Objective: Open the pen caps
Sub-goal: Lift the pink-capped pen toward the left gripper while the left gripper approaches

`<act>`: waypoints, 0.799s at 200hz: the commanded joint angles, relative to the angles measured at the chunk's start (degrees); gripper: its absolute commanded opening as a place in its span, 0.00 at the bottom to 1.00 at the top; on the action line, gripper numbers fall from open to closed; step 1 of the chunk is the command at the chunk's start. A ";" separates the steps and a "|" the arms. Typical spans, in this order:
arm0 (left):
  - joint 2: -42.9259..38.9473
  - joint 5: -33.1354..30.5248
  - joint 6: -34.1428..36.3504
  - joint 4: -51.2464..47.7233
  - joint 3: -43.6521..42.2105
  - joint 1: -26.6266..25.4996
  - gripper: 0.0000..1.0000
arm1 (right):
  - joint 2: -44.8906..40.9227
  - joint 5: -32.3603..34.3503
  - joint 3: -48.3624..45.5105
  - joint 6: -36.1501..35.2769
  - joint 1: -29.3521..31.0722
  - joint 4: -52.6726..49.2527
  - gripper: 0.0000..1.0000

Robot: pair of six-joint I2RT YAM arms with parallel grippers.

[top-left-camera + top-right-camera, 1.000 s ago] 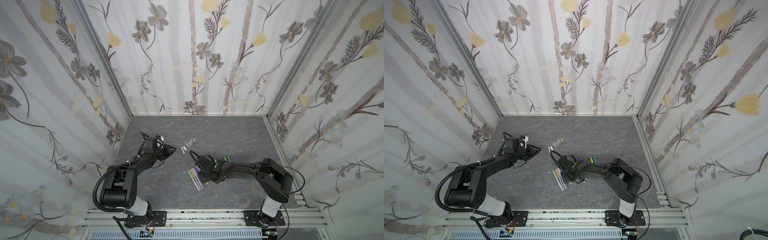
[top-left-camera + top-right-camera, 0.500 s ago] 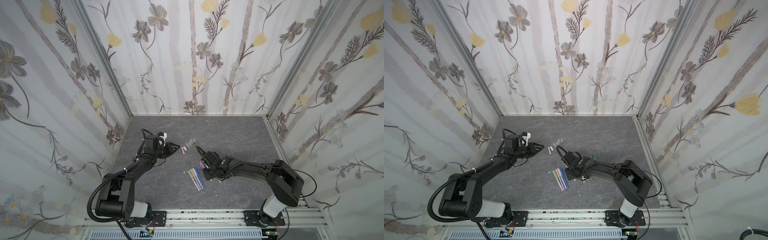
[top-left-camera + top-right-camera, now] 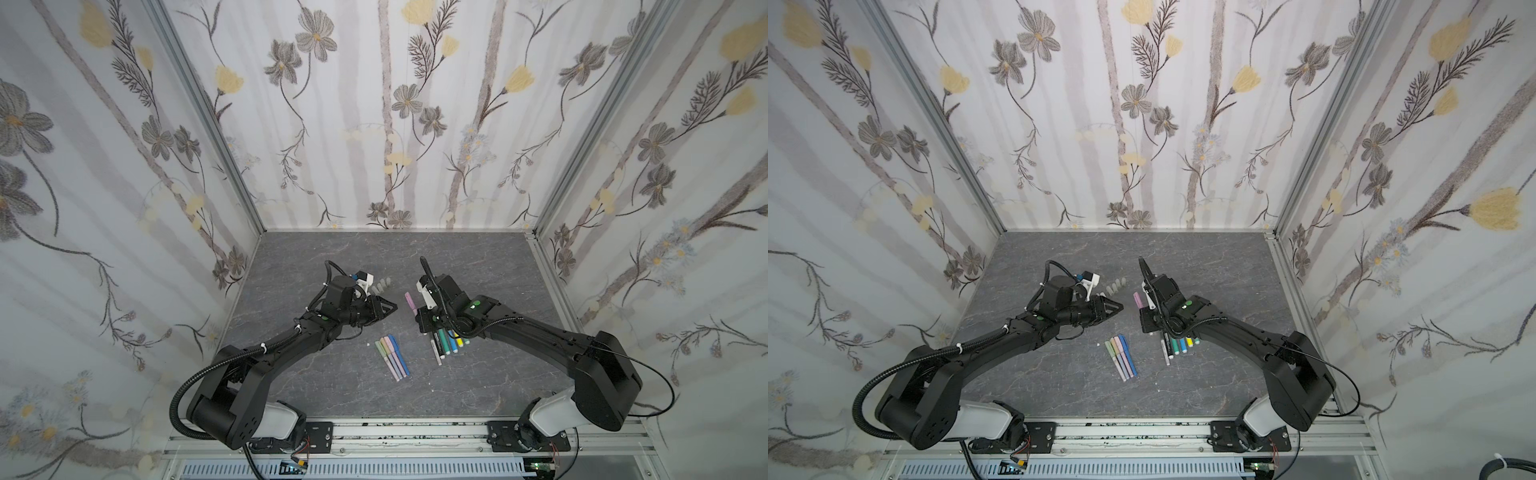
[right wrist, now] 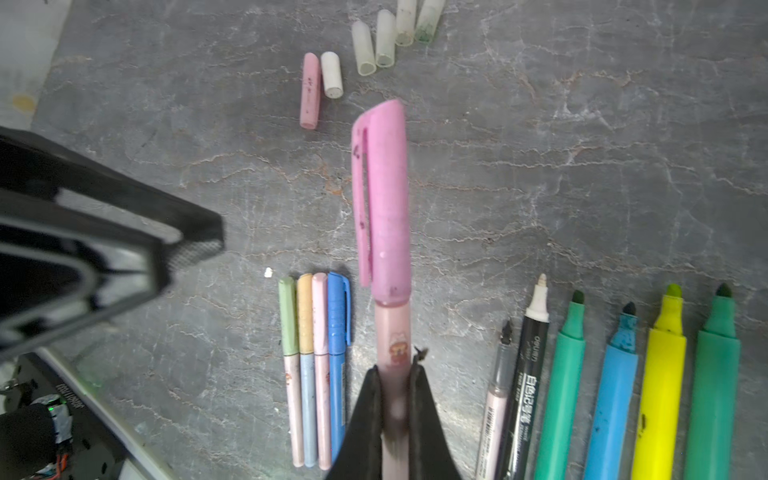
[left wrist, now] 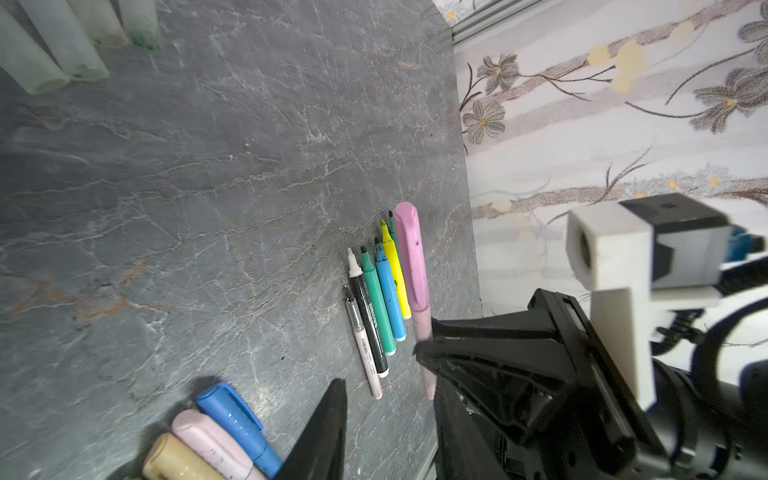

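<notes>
**Pink pen gripped by the right pincer, cap in place**

At left, the left pincer [image 3: 393, 307] hovered low over the grey bench [image 3: 478, 270]. Its jaws were parted and held nothing, and its tip was aimed toward the middle. Just behind it lay four translucent caps [image 4: 386, 39] side by side. Near them a loose pink cap [image 4: 309, 89] lay beside a white cap [image 4: 332, 75]. Nearer the front edge, four capped pens [image 3: 392, 357] lay in a tight row, with green, peach, pink and blue caps. To their right, the pink pen [image 4: 392, 328] was held above the bench. Its pink cap [image 4: 384, 195] was seated on the barrel, near the left pincer's tip but apart from it. The right pincer [image 4: 395, 372] was clamped on the pen's barrel below the cap. Furthest right, six uncapped markers [image 4: 623, 374] lay side by side, partly under the right arm.
</notes>
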 commanded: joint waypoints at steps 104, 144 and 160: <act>11.06 -3.36 -4.01 8.25 8.38 -3.83 0.36 | 0.08 -1.52 0.75 0.06 0.20 2.01 0.00; 13.20 -3.28 -4.41 9.40 8.71 -4.77 0.26 | -0.21 -1.26 0.33 0.41 0.32 2.66 0.00; 13.50 -3.10 -4.63 9.82 8.58 -4.93 0.19 | -0.13 -1.39 0.13 0.48 0.33 2.86 0.00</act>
